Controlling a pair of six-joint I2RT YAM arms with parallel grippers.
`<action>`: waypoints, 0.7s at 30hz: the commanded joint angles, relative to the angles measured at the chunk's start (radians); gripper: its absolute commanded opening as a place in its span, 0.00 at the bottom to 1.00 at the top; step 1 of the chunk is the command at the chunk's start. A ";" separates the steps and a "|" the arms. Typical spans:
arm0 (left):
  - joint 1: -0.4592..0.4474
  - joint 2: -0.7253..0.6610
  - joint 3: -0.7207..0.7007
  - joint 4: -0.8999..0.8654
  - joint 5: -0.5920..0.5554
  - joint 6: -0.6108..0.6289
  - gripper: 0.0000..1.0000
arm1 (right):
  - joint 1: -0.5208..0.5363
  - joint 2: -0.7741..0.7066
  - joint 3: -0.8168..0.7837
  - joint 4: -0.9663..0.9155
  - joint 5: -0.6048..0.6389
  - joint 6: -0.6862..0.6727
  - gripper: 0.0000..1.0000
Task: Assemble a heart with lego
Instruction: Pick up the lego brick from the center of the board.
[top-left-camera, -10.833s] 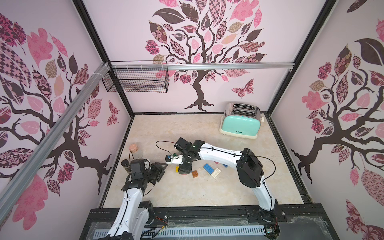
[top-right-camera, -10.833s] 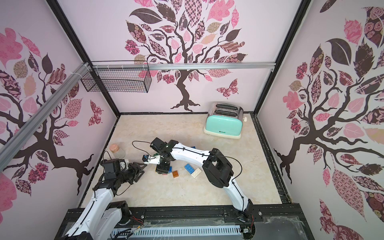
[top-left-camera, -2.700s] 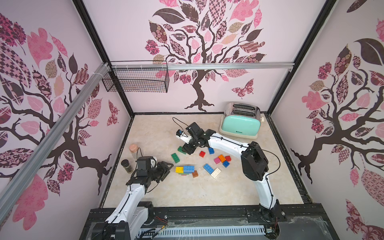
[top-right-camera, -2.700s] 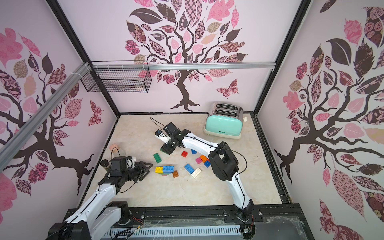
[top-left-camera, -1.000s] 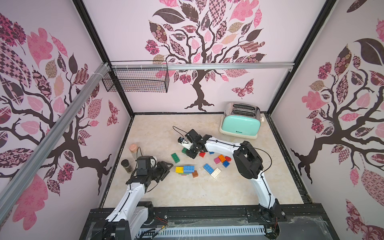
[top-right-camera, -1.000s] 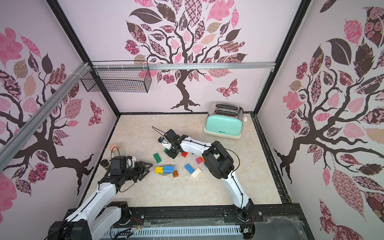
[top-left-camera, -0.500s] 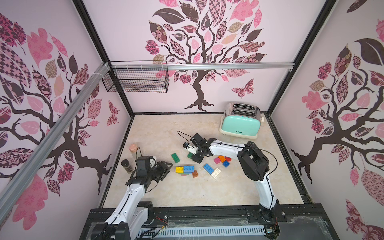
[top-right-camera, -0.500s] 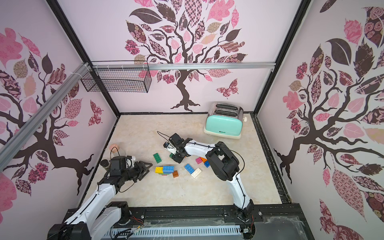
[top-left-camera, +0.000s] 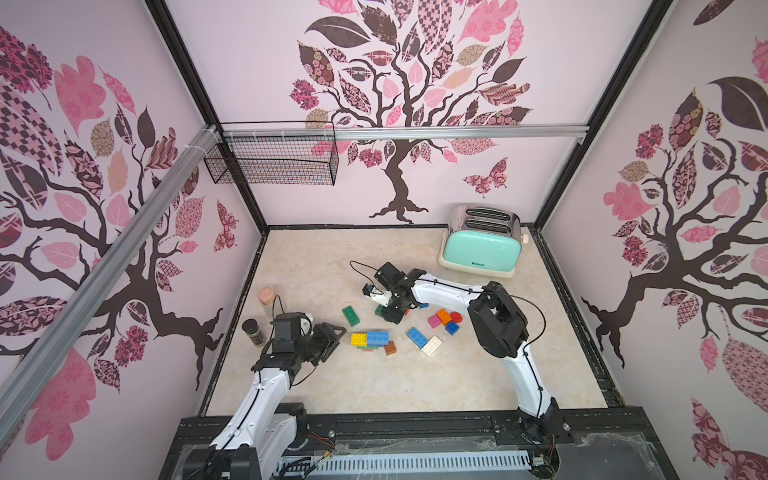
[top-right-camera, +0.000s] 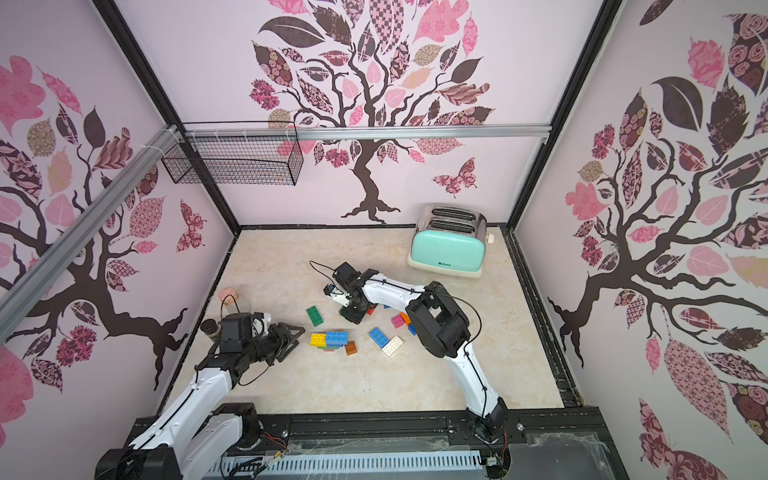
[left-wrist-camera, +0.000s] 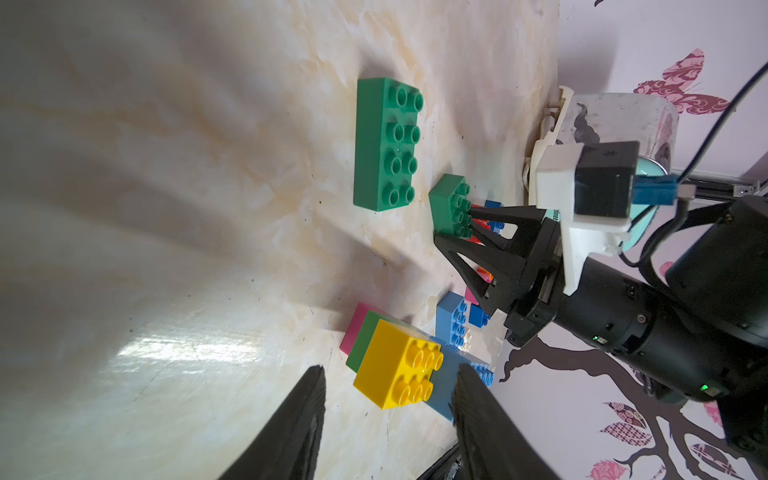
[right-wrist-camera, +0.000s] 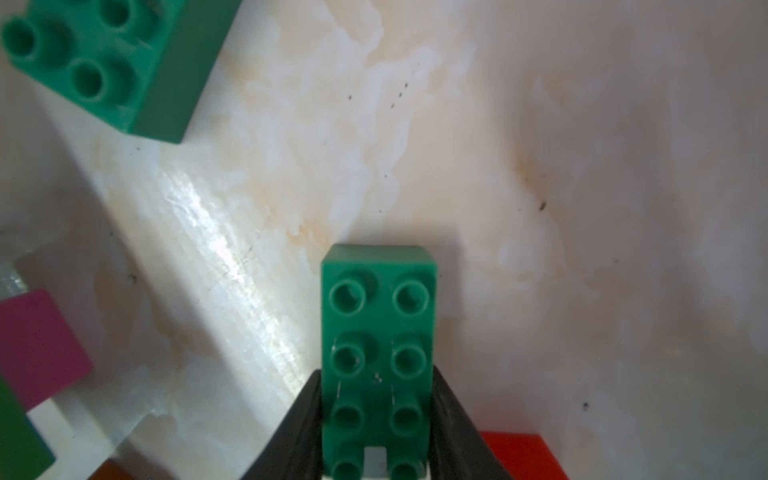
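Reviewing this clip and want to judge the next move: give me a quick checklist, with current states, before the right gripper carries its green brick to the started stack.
1. Right gripper closed on its green brick: not yet, a finger on each long side.
2. Its green brick straight between the fingers: ok in the right wrist view.
3. Its green brick off the table: cannot tell.
4. Left gripper open, holding nothing: ok.
5. Yellow brick and blue brick studs up, uncovered: ok.
6. Other green brick out of the way: probably ok, it lies to one side.
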 joint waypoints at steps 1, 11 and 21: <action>0.004 0.000 -0.008 0.018 -0.004 0.001 0.53 | 0.001 0.008 0.048 -0.061 -0.001 -0.009 0.40; 0.004 -0.008 -0.013 0.014 -0.006 -0.004 0.53 | 0.000 0.004 0.081 -0.076 0.006 -0.012 0.42; 0.005 -0.003 -0.015 0.016 -0.009 -0.002 0.53 | 0.000 0.020 0.072 -0.073 -0.005 -0.017 0.36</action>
